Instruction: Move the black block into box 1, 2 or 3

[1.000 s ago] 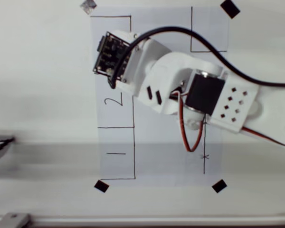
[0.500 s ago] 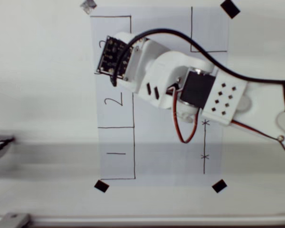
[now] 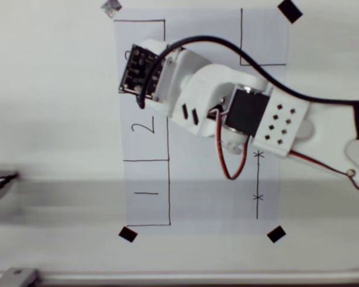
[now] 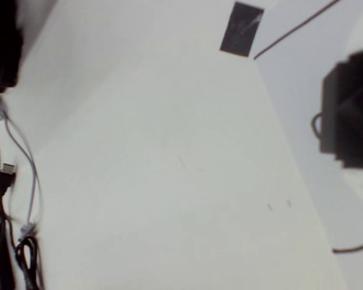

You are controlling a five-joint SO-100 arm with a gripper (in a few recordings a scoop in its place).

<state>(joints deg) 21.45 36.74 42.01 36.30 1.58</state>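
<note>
White arm stretched over the numbered paper, block at the top box.

In the overhead view the white arm (image 3: 227, 101) covers the white paper sheet (image 3: 197, 191) above the pen-drawn boxes marked "2" (image 3: 145, 127) and "1" (image 3: 146, 193); the fingers are hidden beneath it. The wrist view shows a dark, blurred cube-like shape, apparently the small matte black block (image 4: 348, 115), held in the gripper near a drawn line, with a flat black tape square (image 4: 242, 29) at the paper's corner and loose cables (image 4: 15, 199) at the left edge.
</note>
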